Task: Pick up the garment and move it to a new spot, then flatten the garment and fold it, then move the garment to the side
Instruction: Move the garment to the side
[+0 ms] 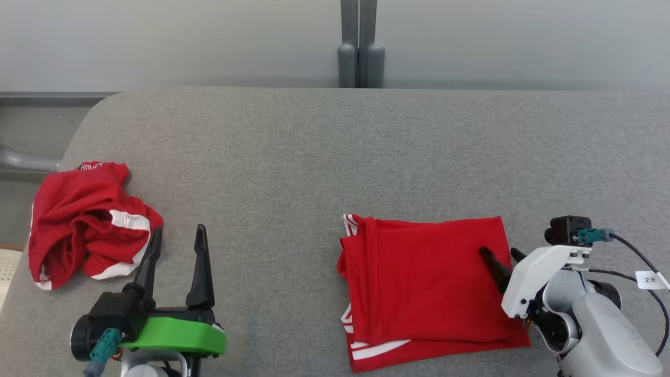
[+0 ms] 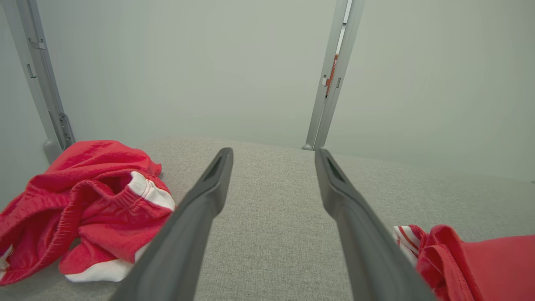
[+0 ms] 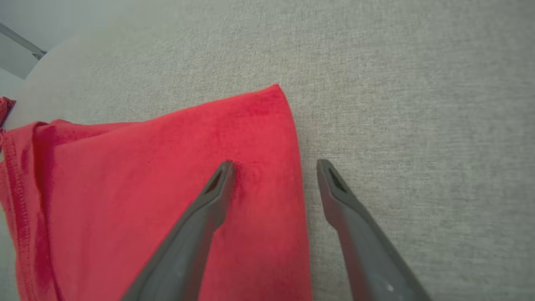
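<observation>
Starting at the near-left part of the grey padded table [image 1: 314, 146], your left gripper [image 1: 179, 230] stood with its jaws spread and nothing between them. One finger lay just beside the crumpled red garment with white trim [image 1: 86, 222]. A careless sweep from there could have snagged that heap and dragged it across the table.

The larger risk sat at the table's near-right part, where the folded red garment [image 1: 429, 288] lay flat with its white stripes showing at its left and near edges. If you had closed on its edge there, I judge the jaws might have pinched only the top layer. The fold would then have peeled open as you carried it aside. A push along the table could likewise have bunched the cloth.

Your right gripper [image 1: 498, 252] was spread and held nothing, straddling the folded garment's right edge. One finger [image 3: 209, 200] pressed on the red cloth, while the other finger [image 3: 342, 196] rested on bare table just beside the edge.
</observation>
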You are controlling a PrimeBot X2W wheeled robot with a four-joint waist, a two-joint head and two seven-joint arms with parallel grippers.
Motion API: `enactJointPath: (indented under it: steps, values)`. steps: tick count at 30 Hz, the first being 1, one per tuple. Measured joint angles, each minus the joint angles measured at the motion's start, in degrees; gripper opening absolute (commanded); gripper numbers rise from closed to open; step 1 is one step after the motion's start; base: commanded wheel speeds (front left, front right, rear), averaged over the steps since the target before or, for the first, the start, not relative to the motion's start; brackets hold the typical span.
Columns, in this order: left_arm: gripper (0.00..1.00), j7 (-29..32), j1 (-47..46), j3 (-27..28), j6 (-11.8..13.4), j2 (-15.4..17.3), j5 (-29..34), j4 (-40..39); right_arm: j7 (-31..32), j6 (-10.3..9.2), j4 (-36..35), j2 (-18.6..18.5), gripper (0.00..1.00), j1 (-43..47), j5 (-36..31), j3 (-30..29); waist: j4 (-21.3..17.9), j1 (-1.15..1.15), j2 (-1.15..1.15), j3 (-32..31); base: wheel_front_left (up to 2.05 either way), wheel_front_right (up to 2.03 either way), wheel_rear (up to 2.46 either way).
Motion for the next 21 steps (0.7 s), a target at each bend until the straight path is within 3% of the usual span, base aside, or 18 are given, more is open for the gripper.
enactJointPath:
  steps: [6,7,8,9,10,21]
  values:
    - [1.00,0.0,-0.9,-0.3,-0.1,-0.1,-0.1,0.3,3.0,0.00,2.5,0.2,1.00,-0.8,1.9,-0.6,2.4,0.00,0.00,1.8,0.00,0.00,0.00]
    - [1.00,0.0,-0.9,-0.3,-0.1,-0.1,-0.1,0.3,3.0,0.00,2.5,0.1,0.94,-0.9,1.9,-0.7,2.6,0.00,0.00,2.0,0.00,0.00,0.00]
    - [1.00,0.0,-0.9,-0.3,-0.1,-0.1,-0.1,0.4,2.7,0.00,2.5,0.0,0.48,-0.9,2.0,-0.7,2.8,0.00,0.00,2.2,0.00,0.00,0.00]
    - [1.00,0.0,-0.9,-0.2,-0.1,-0.1,-0.1,0.5,2.2,0.00,2.4,-0.1,0.30,-0.9,2.1,-0.5,3.0,0.00,0.00,2.3,0.00,0.00,0.00]
    - [1.00,0.0,-0.9,-0.2,-0.1,-0.1,-0.1,0.5,1.8,0.00,2.3,-0.1,0.00,-0.9,2.3,-0.5,3.0,0.00,0.00,2.4,0.00,0.00,0.00]
    - [1.00,0.0,-1.8,-2.9,-0.6,-0.2,-0.5,-0.3,-3.5,0.01,-0.4,-2.9,0.00,-3.0,3.2,1.3,-0.8,0.00,0.00,1.6,0.00,0.00,0.00]
